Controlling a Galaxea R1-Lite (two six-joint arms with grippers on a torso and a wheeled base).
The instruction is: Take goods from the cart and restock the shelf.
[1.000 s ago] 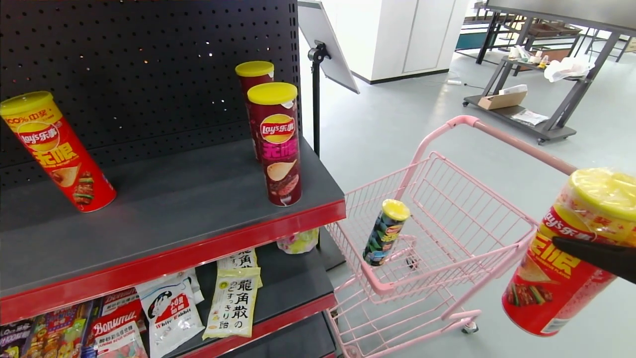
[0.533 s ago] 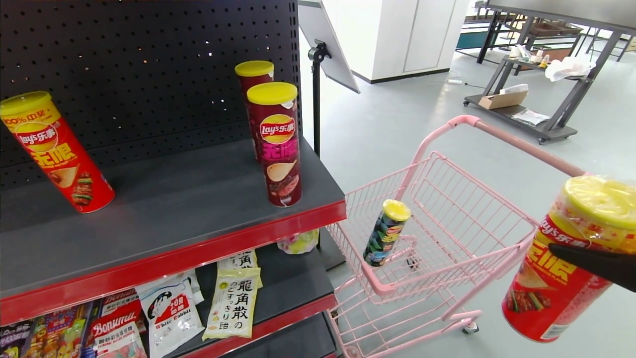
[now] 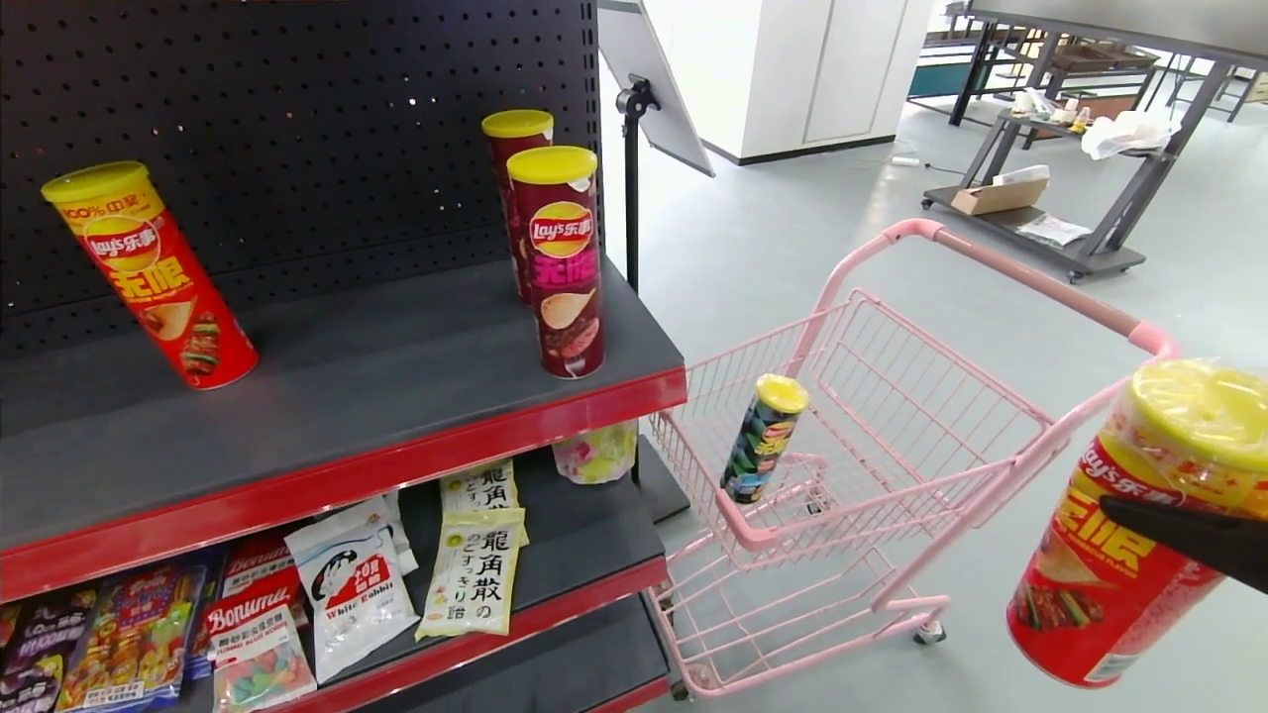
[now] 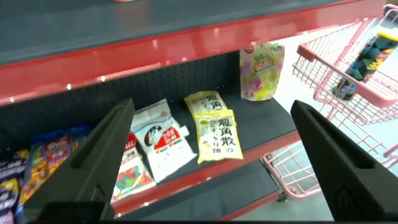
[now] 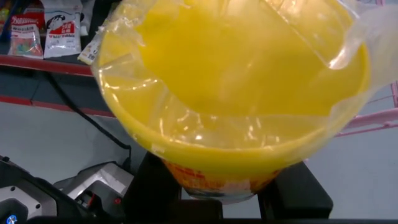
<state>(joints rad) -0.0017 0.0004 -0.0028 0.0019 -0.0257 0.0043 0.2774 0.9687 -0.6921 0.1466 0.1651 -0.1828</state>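
The red chip can (image 3: 1139, 525) is clamped in the right gripper (image 3: 1184, 530), out beyond the handle of the cart (image 3: 991, 257), well apart from the front edge of the shelf (image 3: 396, 456). The camera and both grippers have moved; the grip looks unchanged, so shelving remains ahead. The left gripper (image 4: 211, 106) hangs spread, empty

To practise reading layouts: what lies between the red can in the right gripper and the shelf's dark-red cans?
In the head view, the pink cart stands between the red can and the dark-red cans, a dark yellow-lidded can leaning inside.
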